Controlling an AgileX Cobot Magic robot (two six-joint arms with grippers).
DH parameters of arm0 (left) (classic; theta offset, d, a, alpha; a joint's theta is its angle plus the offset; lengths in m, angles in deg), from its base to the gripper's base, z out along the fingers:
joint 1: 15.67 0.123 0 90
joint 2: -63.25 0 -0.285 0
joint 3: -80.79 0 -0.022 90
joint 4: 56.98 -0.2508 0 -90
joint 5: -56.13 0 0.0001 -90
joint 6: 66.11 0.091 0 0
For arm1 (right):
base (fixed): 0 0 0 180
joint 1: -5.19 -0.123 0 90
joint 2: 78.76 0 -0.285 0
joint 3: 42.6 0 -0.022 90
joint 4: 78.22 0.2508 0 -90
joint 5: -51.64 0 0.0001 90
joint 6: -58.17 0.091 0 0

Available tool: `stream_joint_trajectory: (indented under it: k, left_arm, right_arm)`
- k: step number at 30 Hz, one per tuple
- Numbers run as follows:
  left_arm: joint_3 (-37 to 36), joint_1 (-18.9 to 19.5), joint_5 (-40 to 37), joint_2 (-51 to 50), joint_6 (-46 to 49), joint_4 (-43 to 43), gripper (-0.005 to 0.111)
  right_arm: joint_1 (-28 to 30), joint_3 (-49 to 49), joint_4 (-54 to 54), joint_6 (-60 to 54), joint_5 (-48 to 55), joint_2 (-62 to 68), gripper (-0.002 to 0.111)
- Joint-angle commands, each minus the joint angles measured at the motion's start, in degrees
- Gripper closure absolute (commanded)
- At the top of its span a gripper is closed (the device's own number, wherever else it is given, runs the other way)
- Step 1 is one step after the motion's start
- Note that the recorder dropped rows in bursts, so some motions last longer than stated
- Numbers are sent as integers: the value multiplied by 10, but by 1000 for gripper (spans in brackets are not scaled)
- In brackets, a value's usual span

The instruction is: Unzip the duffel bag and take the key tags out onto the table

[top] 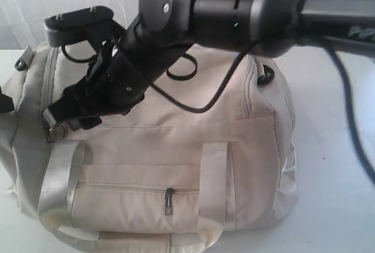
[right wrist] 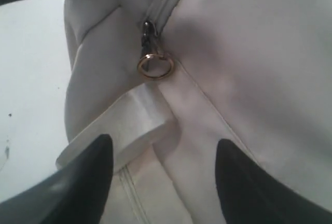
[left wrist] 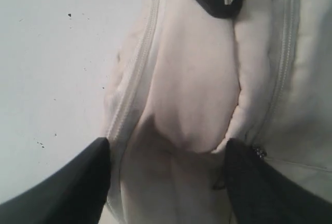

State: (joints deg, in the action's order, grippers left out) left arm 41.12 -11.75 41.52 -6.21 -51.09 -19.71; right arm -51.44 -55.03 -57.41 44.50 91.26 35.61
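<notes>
The cream duffel bag [top: 176, 142] lies on the white table [top: 334, 194] with its top zip shut. The key tags are hidden. My right gripper [top: 70, 121] reaches across to the bag's left end and hovers open just above the dark zip pull with its brass ring [top: 57, 131]. In the right wrist view that ring [right wrist: 154, 66] lies ahead of the open gripper [right wrist: 163, 177], beside a pale webbing handle [right wrist: 124, 130]. My left gripper [left wrist: 166, 177] is open, its fingers straddling a bulge of bag fabric [left wrist: 197, 94] at one end of the bag.
A front pocket with a dark zip pull [top: 169, 201] faces the camera. A black ring [top: 265, 76] sits on the bag's right end, and a black ring [left wrist: 212, 1] also shows in the left wrist view. White curtain hangs behind. Bare table [left wrist: 52, 53] lies beside the bag's end.
</notes>
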Motion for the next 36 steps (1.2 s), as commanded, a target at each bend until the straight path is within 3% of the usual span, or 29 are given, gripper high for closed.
stream_joint_trajectory:
  k: [1, 13, 20, 23, 28, 36]
  left_arm:
    - [-4, 0, 10, -24, 3, 17, 44]
    - [34, 0, 16, -4, 62, 8, 43]
    - [15, 0, 0, -15, 75, -47, 44]
    - [-10, 0, 41, -29, 58, -47, 60]
    - [-18, 0, 48, -46, 38, -46, 107]
    - [-18, 0, 52, -46, 38, -44, 106]
  right_arm:
    - [-16, 0, 15, -7, -45, 46, 53]
    - [-22, -23, 21, -7, -52, 59, 53]
    - [-25, -31, 29, -7, -50, 61, 53]
    - [-31, -31, 31, -7, -55, 66, 53]
    - [-47, -31, 30, -7, -85, 85, 53]
    - [-62, -31, 24, -7, -182, 118, 53]
